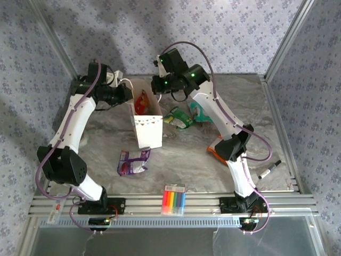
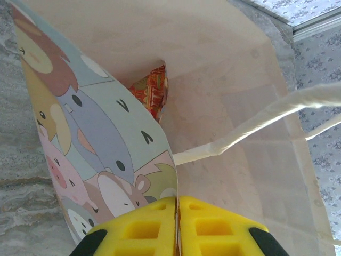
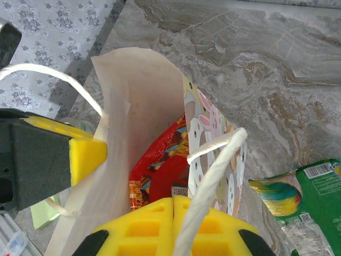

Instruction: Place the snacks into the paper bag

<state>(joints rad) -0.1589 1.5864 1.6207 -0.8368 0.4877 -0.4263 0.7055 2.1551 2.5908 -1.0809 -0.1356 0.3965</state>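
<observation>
On the counter [image 1: 266, 117], found paper bag [image 1: 146, 128] upright, large red packet [image 3: 160, 165] tucked inside. Saw left gripper [image 2: 177, 210] pinching the bag's printed wall, right gripper [image 3: 173, 208] pressed together at the bag's mouth. Noted green packet [image 1: 178, 118] and teal packet [image 1: 200, 113] just right of it, purple packet [image 1: 132, 161] on its near side.
</observation>
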